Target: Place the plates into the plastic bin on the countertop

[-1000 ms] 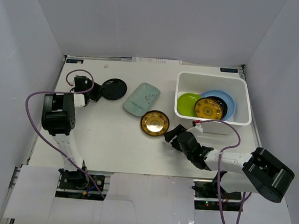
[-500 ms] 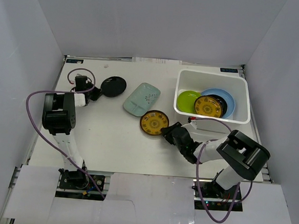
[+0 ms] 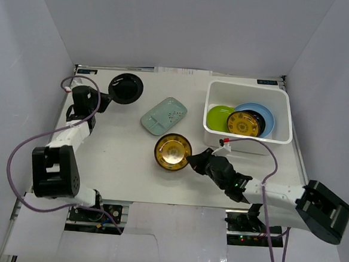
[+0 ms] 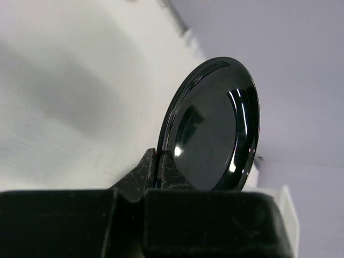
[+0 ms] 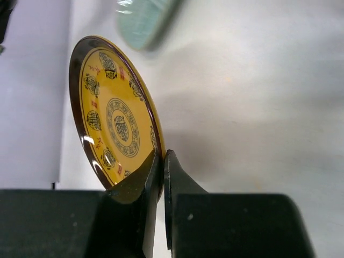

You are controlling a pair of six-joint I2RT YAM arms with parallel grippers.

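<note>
My left gripper point(image 3: 105, 97) is shut on the rim of a glossy black plate point(image 3: 125, 88), lifted off the countertop point(image 3: 119, 157) at the far left; the left wrist view shows the black plate point(image 4: 215, 126) on edge between the jaws point(image 4: 160, 161). My right gripper point(image 3: 191, 162) is shut on the edge of a dark plate with a gold centre point(image 3: 173, 151), which the right wrist view shows as a tilted gold-centred plate point(image 5: 115, 115) held by the gripper point(image 5: 163, 161). The white plastic bin point(image 3: 250, 93) holds lime-green point(image 3: 217, 117), light-blue point(image 3: 264, 113) and another gold-centred plate point(image 3: 242, 125).
A pale grey-green rounded-rectangular plate point(image 3: 164, 115) lies flat mid-table between the two arms. Grey-white walls close the table on three sides. Purple cables loop beside both arm bases.
Both grippers closed on plate rims. The left arm lifted the black plate up and to the far left; the right arm raised the gold-centred plate and drew it nearer.
</note>
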